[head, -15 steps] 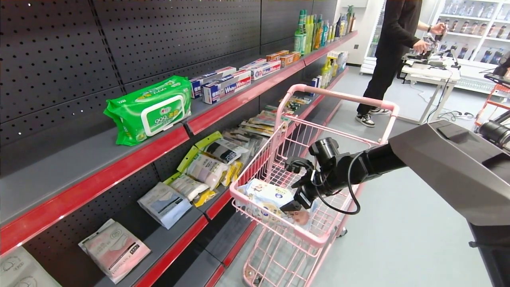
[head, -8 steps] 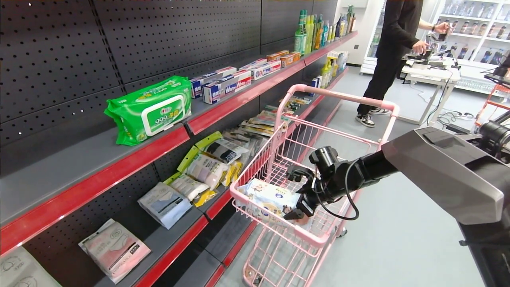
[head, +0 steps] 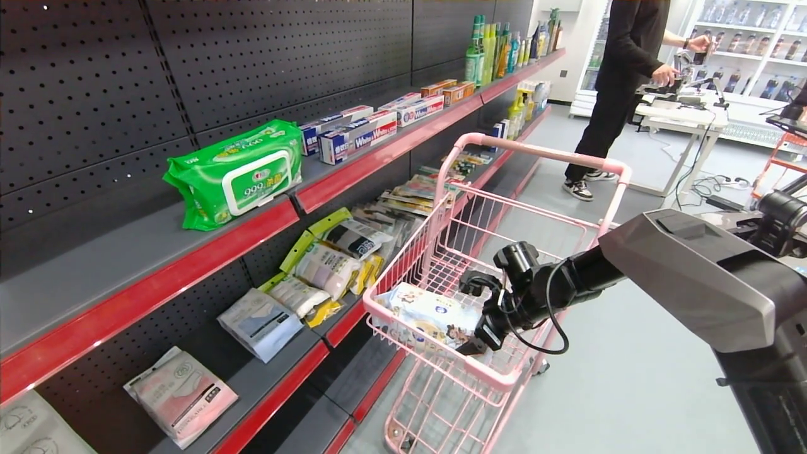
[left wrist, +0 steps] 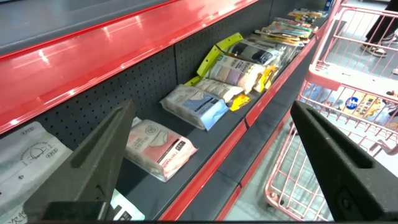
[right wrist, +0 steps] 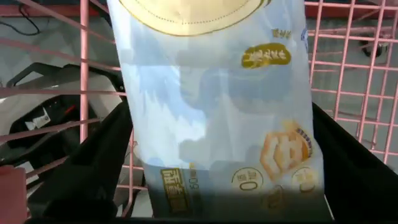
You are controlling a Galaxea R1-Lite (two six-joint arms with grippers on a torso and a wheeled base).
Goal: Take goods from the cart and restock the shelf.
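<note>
My right tool (head: 473,343) sat open astride the wipes pack (head: 429,313) in the cart (head: 536,151), not yet gripping. My left tool (left wrist: 211,168) gaped empty. I judged restocking barely begun.

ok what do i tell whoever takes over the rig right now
Left gripper: open, empty, beside the lower shelves.
Right gripper: open, down in the pink cart, fingers either side of the blue wipes pack.
Already on the upper shelf: a green wipes pack.
Left to do: close on the blue pack, lift it out, set it on the shelf.
</note>
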